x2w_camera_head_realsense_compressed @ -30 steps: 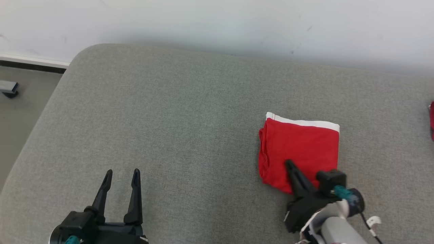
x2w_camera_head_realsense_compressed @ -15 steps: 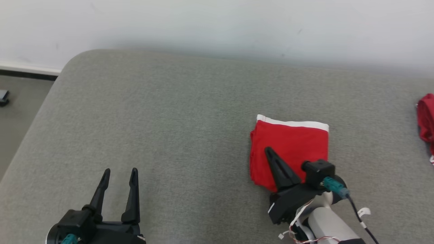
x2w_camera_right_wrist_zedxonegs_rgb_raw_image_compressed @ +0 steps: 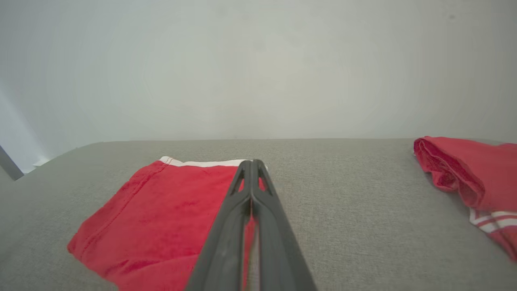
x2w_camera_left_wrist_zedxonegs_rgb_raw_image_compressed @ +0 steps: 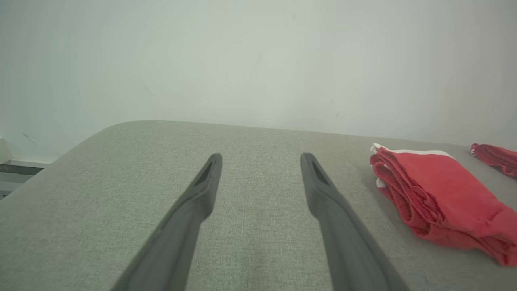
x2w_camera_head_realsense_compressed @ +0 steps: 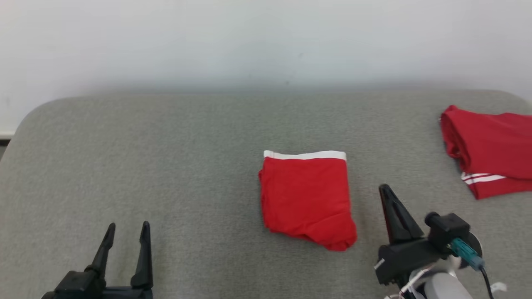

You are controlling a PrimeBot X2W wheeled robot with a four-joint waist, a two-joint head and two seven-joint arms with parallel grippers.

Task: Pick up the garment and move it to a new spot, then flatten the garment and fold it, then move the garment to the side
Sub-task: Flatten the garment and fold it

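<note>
Legend, from largest to smallest. A pale wall [x2w_camera_head_realsense_compressed: 249,41] stands behind, and a grey padded counter [x2w_camera_head_realsense_compressed: 187,166] carries everything. At its far right edge lies a second red garment [x2w_camera_head_realsense_compressed: 490,153] with white stripes, folded and well apart from the work. Near the middle of the head view you find the garment [x2w_camera_head_realsense_compressed: 305,199], red with a white waistband. It is folded into a compact rectangle and lies flat, with the waistband on the far side. The right hand [x2w_camera_head_realsense_compressed: 384,193] has its fingers pressed together and holds nothing. It stands just to the right of the garment, clear of the cloth. Half a second ago those closed fingers lay over the garment's near part, so the hand has since come off it. The head camera has also swung to the right, and you cannot tell from the pictures whether the cloth itself slid. The left hand [x2w_camera_head_realsense_compressed: 128,226] has its fingers spread wide and is empty. It sits low at the lower left over bare counter, well apart from the garment. The fold looks complete, and with the right hand withdrawn, the move to the side is probably at or near its end.
</note>
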